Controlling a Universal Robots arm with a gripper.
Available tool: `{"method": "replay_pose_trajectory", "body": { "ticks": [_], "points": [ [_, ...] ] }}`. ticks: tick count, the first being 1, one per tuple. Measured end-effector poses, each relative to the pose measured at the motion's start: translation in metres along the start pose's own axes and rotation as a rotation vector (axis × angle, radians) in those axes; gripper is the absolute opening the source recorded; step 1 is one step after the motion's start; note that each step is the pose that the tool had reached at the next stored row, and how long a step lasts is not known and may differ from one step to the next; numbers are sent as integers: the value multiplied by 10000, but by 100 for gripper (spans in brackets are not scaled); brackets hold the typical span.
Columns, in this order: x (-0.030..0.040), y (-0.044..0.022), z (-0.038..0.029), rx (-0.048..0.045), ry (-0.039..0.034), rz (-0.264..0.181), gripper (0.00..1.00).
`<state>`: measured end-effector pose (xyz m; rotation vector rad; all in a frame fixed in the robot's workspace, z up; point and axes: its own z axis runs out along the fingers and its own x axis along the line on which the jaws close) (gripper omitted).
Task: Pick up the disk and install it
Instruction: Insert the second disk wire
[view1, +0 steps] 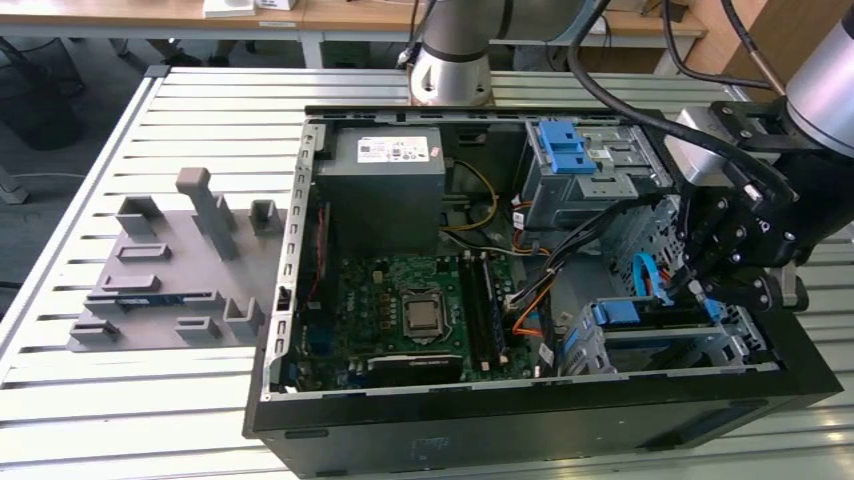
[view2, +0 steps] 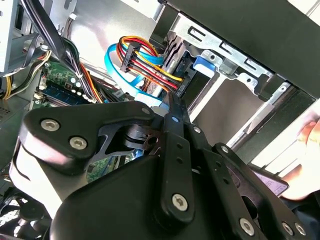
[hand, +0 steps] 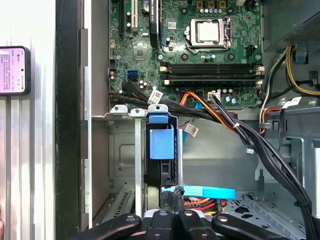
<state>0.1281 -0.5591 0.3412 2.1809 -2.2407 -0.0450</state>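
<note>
My black multi-link end effector (view1: 721, 262) hangs inside the open black tower computer case (view1: 534, 440), at the drive bay on the exterior view's right. Whether it is clenched or released I cannot tell. The disk, a flat drive in a blue plastic bracket (hand: 161, 142), sits on edge in the lower silver metal bay (hand: 122, 150), just beside my linkage, with its blue tab outward. It looks largely seated already. I judge the step in hand to be pressing it home, so the push should run straight along the bay rails, without tilting. The bundle of orange, red and yellow wires (view2: 142, 60) and the flat blue cable (hand: 207, 192) lie close and could snag.
</note>
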Motion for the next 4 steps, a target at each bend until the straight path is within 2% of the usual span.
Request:
{"method": "replay_pose_trajectory", "body": {
  "ticks": [4],
  "points": [
    [0, 0, -2, 0, 3, 0, 11]
  ]
}}
